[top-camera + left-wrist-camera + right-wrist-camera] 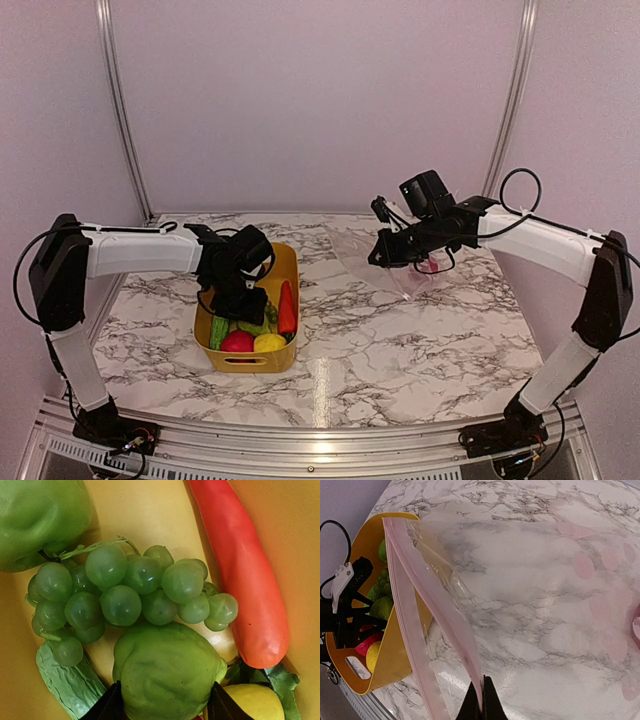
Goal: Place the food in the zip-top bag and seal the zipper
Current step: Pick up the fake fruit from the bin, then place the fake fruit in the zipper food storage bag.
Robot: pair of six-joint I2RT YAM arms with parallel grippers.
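Note:
The food lies in a yellow tub (288, 262). In the left wrist view I see a bunch of green grapes (130, 592), an orange-red carrot (245, 590), a cucumber (65, 682), a lemon (250, 702) and a lumpy green pepper (167, 672). My left gripper (165, 707) reaches down into the tub, its black fingers (107, 707) pressed on both sides of that pepper. My right gripper (481, 700) is shut on the pink zipper (435, 600) of the clear zip-top bag (545, 605). It holds the mouth up above the table, right of the tub.
A second green fruit (40, 520) fills the far left corner of the tub. A red apple (237, 341) and the lemon (270, 343) sit at the tub's near end. White walls and metal rails surround the marble table (400, 350).

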